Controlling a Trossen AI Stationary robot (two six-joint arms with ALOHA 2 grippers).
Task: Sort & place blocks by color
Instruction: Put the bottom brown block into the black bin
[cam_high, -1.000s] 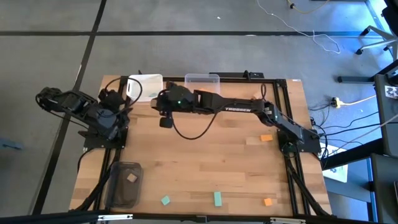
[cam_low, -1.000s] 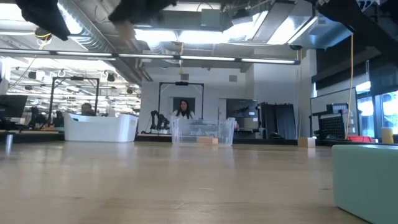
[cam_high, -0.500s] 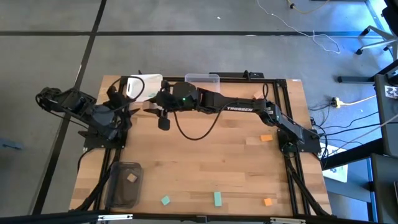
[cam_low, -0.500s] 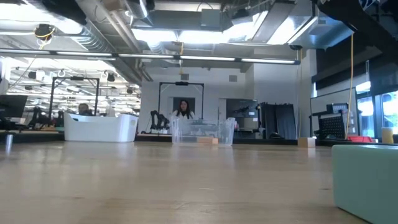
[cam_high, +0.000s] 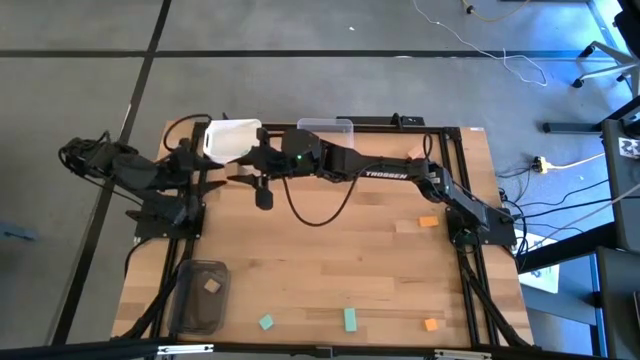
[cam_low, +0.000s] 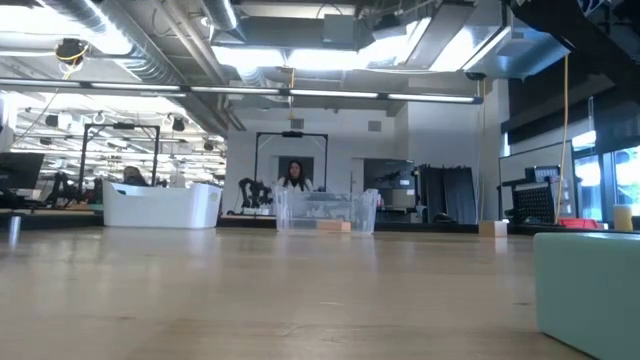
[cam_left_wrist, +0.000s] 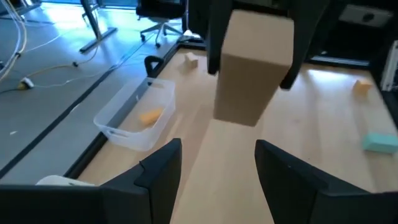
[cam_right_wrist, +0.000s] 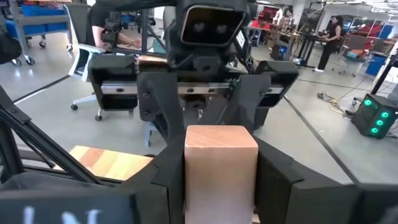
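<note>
My right gripper (cam_right_wrist: 221, 186) is shut on a tan wooden bar (cam_right_wrist: 221, 165), held in the air over the table's far left, beside the white bin (cam_high: 232, 138). My left gripper (cam_left_wrist: 217, 168) is open and faces it end on. Its fingers stand just short of the bar (cam_left_wrist: 252, 68) and touch nothing. In the high view the two grippers meet at about (cam_high: 225, 170). Loose blocks rest on the table: orange (cam_high: 428, 222), tan (cam_high: 405, 226), two teal (cam_high: 266, 322) (cam_high: 350, 319) and another orange (cam_high: 431, 324). My right gripper pinches the tan bar between its two fingers (cam_right_wrist: 273, 180), on two opposite long sides (cam_left_wrist: 227, 59). The fingers lie about level and point toward the table's left. The bar is lifted clear of the table, and its free end (cam_left_wrist: 242, 115) sticks out toward my left gripper.
A clear bin (cam_high: 325, 128) with an orange block (cam_left_wrist: 149, 116) stands at the far edge. A dark grey bin (cam_high: 200, 295) holding a tan block (cam_high: 212, 286) stands at the near left. A teal block (cam_low: 590, 290) fills the low view's right side. People show in the room behind.
My left gripper has reached out from near its base toward the right gripper and now faces the bar. My right gripper has carried the tan bar a little toward the table's far left, still shut on it.
</note>
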